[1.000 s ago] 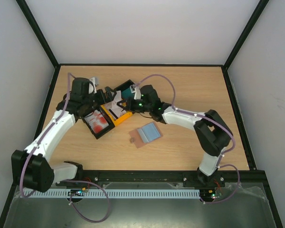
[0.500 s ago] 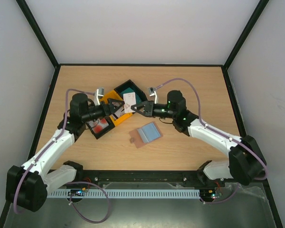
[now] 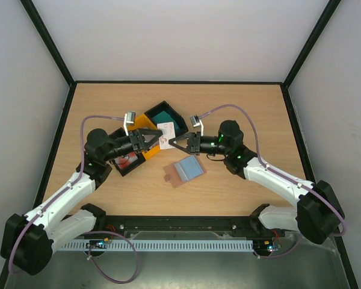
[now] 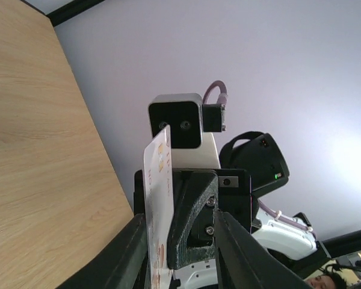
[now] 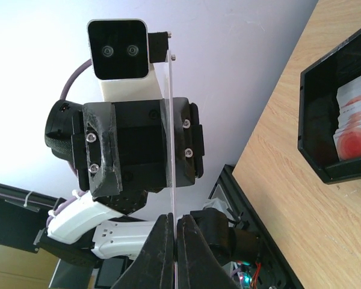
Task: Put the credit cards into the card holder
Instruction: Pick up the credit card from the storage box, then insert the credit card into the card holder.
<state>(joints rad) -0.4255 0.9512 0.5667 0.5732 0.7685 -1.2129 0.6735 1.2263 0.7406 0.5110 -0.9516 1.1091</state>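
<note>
Right gripper (image 5: 172, 220): fingers closed flat on the lower edge of one pale credit card (image 3: 165, 132); you see the card edge-on from the right wrist, standing upright out of the pinch, held clear above the table (image 3: 253, 114); left gripper (image 3: 156, 139): facing the right one nose to nose, jaws partly drawn in and straddling the same card; from the left wrist you see one finger close against the card's face and a gap on the other side, so no firm pinch shows there; card holder (image 3: 184, 170): lying open and flat on the table just nearer to you than the two grippers, pale blue-grey pockets up, pinkish-brown edge and small tab toward the left, touched by neither gripper; yellow tray (image 3: 148, 153): under and beside the left gripper; black tray (image 3: 175, 113): just behind the held card, holding teal cards (image 3: 164, 115); second black tray (image 5: 316, 102): on the table left of the yellow one, holding a stack of red-and-white cards (image 5: 354, 114); both arms reach in from the near edge and meet over the middle of the table.
</note>
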